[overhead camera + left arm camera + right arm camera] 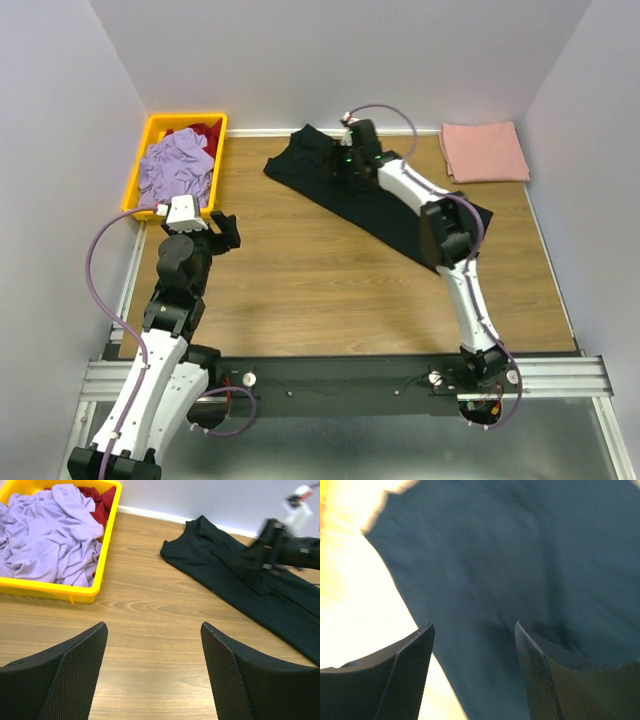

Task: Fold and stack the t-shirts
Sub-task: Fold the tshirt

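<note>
**dan_k:** ok, where's everything sitting relative to the fingers? biggest stuff first pls

**foldbot_fan:** The wooden table [320,300] runs under both sets of fingers. The biggest thing on it is the black t-shirt [310,165], laid out in a long diagonal strip, not folded into a rectangle. The right gripper [347,165] hangs over its far-left end, so there's dark cloth directly below and between its fingers [405,680]. From the left gripper [153,627], that same shirt is ahead and off to the right, well apart.

**dan_k:** and the bin?

**foldbot_fan:** The yellow bin [50,590] is ahead and to the left of the left fingers [75,675], near them. A rumpled lavender garment [50,535] fills most of it, and a red garment [100,502] is tucked in at the far end behind that. The pink t-shirt [485,150] is folded into a neat rectangle in the far right corner, off to the right of the right fingers and apart from the black one.

**dan_k:** anyone gripping anything?

**foldbot_fan:** nope. The left fingers are spread wide over bare wood with nothing between them. The right fingers are spread too. That view's blurry, but the cloth looks like it's lying flat underneath rather than pinched.
</note>
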Action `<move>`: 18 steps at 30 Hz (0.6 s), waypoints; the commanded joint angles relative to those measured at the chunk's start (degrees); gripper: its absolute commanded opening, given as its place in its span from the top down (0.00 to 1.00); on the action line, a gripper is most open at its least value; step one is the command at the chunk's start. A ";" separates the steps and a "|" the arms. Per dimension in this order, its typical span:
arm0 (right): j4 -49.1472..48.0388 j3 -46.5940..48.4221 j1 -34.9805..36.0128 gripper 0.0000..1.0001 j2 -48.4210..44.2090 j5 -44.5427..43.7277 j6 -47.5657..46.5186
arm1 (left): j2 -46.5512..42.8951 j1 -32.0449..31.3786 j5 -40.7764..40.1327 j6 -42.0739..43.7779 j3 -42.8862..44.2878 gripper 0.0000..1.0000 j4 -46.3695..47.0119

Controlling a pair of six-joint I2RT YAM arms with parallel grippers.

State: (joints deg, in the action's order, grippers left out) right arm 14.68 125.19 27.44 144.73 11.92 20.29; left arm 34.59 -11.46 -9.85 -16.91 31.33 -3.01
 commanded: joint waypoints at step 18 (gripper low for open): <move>12.74 -66.38 -7.40 0.48 -50.33 -26.16 2.02 | -2.16 0.13 -0.61 1.00 -0.48 0.18 3.09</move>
State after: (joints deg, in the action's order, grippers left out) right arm 24.51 61.45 20.01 96.88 -9.63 18.83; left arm 33.19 -11.46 -9.87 -16.27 30.44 -0.86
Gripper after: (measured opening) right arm 0.517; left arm 0.827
